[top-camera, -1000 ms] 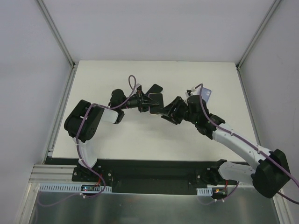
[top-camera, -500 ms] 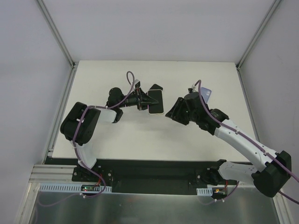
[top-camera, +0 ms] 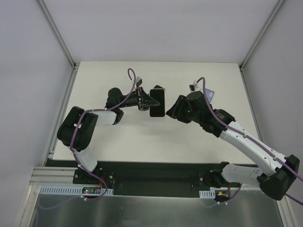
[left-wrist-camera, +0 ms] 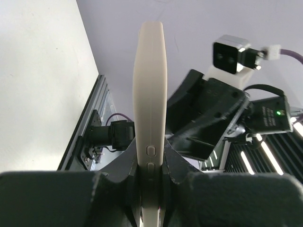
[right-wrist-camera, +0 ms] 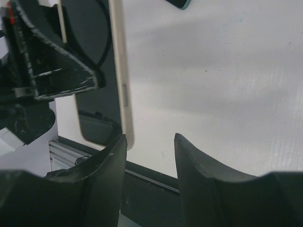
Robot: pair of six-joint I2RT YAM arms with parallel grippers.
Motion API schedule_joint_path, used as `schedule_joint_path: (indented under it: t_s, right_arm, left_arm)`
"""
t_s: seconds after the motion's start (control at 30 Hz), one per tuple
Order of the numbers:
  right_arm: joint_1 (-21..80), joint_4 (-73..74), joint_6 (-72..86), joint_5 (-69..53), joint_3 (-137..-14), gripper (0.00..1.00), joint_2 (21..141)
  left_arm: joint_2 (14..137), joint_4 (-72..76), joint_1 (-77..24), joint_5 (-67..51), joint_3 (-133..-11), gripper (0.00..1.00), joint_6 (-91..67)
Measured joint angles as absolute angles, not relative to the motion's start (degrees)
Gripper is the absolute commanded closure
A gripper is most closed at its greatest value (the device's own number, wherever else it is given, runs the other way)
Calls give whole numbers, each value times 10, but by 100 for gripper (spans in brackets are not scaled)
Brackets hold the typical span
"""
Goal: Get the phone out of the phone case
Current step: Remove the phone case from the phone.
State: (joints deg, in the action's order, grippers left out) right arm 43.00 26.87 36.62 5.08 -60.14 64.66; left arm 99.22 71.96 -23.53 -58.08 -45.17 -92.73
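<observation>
The phone in its cream case (top-camera: 157, 102) is held off the table, dark screen facing the top camera. My left gripper (top-camera: 147, 100) is shut on its left long edge. In the left wrist view the case's edge (left-wrist-camera: 149, 94) with two side buttons stands upright between the jaws of the left gripper (left-wrist-camera: 150, 163). My right gripper (top-camera: 170, 112) is open and empty just right of the phone. In the right wrist view the cream edge (right-wrist-camera: 121, 80) and dark screen (right-wrist-camera: 92, 109) lie just beyond the left fingertip of the right gripper (right-wrist-camera: 150, 140).
A small bluish flat object (top-camera: 210, 96) lies on the white table (top-camera: 142, 137) behind the right arm; a dark-teal corner of an object (right-wrist-camera: 181, 3) shows in the right wrist view. The phone's shadow (top-camera: 158, 87) falls on the table. Frame posts stand at the back corners.
My left gripper has turned and lifted the phone a little. My right gripper drew off the phone's right side and now hovers open beside it.
</observation>
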Motion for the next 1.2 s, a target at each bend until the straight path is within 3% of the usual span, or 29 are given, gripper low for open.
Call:
schedule_joint_path:
  t_s: [1.2]
  right_arm:
    - [507, 313, 337, 137, -637, 56, 642]
  left_arm:
    - [971, 668, -235, -582, -452, 100, -872]
